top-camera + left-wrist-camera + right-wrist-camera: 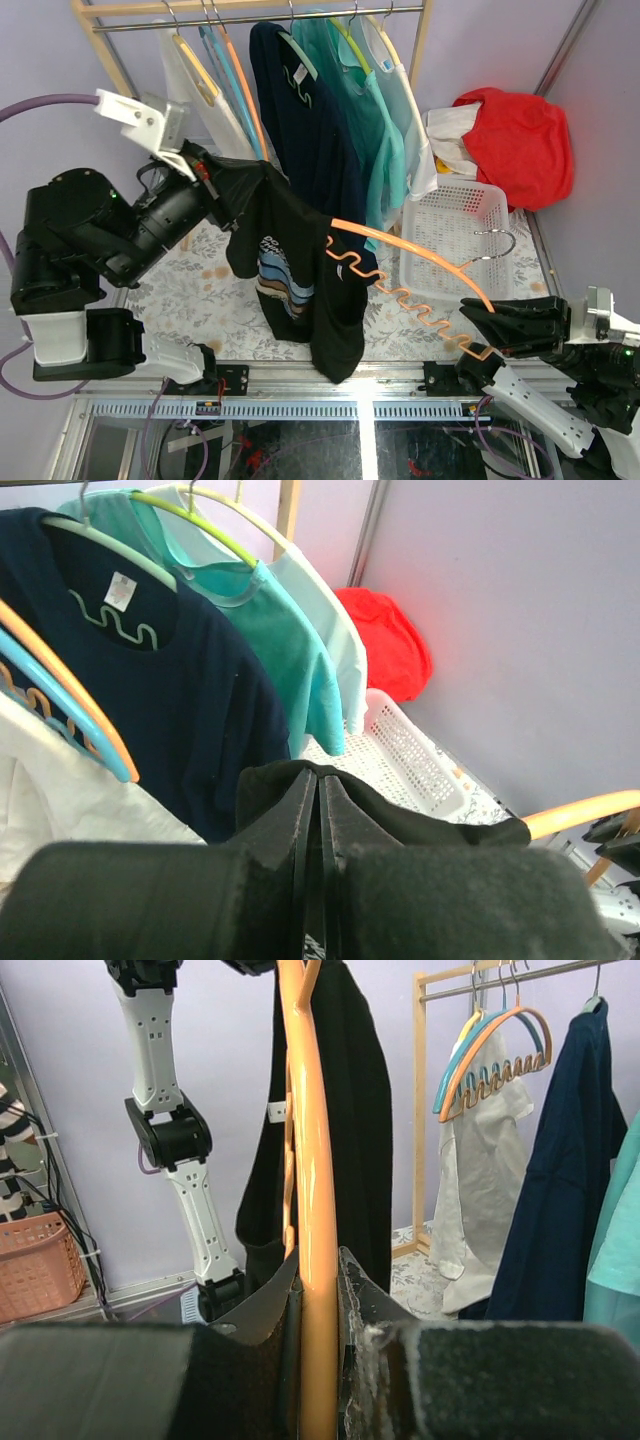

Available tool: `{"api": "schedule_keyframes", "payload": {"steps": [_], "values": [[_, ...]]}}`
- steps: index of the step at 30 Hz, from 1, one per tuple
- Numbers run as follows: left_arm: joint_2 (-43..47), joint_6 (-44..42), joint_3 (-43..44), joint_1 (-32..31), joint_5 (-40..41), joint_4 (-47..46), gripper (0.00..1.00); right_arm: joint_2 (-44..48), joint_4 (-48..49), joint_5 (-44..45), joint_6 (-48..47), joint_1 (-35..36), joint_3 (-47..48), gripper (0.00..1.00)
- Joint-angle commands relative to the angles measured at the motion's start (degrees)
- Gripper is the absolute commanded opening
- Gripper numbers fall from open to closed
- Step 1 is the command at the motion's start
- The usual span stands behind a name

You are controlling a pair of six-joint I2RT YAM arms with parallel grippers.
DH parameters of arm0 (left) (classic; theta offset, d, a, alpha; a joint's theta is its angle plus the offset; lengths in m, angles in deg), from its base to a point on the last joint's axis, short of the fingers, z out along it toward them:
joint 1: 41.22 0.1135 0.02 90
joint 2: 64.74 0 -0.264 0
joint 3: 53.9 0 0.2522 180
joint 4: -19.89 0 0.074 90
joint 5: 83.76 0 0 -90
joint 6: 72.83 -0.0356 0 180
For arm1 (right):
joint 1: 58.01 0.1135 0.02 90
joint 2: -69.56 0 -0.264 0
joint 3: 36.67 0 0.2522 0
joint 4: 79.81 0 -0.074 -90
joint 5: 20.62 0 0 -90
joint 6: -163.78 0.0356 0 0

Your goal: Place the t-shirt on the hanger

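Currently the black t-shirt [300, 270] hangs in the air above the tabletop [185, 275], one shoulder pinched in the closed left fingers [280, 825]. The orange hanger [400, 245] runs into the fabric from the right, and the right fingers [255, 1310] clamp its other end. Behind stand a clothes rack [250, 20] and a white basket [455, 188].

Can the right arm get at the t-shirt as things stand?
Probably not. The right gripper is shut on one end of the hanger, and the t-shirt hangs at the other end, pinched by the left gripper.
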Motion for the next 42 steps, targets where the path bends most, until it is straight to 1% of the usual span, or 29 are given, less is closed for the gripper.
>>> {"api": "schedule_keyframes", "payload": {"steps": [1,4,7,12,16,19,24,28,31,38,42], "values": [[-1.24,-6.09,0.57,0.33,-5.03,-4.22,0.0,-1.37,4.76,1.08,-2.28,0.2,2.37,0.0],[-1.05,-6.05,-2.68,0.38,-7.62,-7.14,0.0,-2.47,4.48,1.14,-2.03,0.2,1.39,0.0],[-1.78,-5.62,-2.42,0.4,-8.77,-7.31,0.0,-3.13,3.14,2.96,-2.07,0.11,0.67,0.0],[-0.77,-5.44,-3.52,0.4,-8.04,-7.88,0.0,-2.56,0.47,6.22,-1.74,0.17,-0.7,0.0],[0.41,-5.52,-6.2,0.39,-7.6,-9.4,0.0,-2.97,0.65,5.15,0.36,0.15,-3.3,0.0],[0.4,-5.59,-6.62,0.45,-7.09,-9.43,0.0,-3.03,0.84,4.84,1.88,0.17,-4.72,0.0],[0.94,-5.36,-7.52,0.31,-6.67,-9.53,0.0,-1.8,-4.27,7.17,1.66,0.2,-4.07,0.0],[1.32,-5.19,-8.74,0.38,-6.61,-10.02,0.0,-1.82,-5.66,7.64,1.91,0.21,-4.47,0.0],[1.4,-5.01,-8.95,0.35,-6.15,-9.91,0.0,-2.31,-8.41,9.35,1.41,0.14,-3.42,0.0],[1.4,-4.82,-10.92,0.34,-4.82,-9.59,0.0,-1.27,-17.65,14.93,-1.18,0.06,3.75,0.0],[1.08,-4.52,-12.1,0.36,-5.39,-10.02,0.0,-1.54,-18.57,15.33,-1.48,0.06,5.12,0.0]]}}
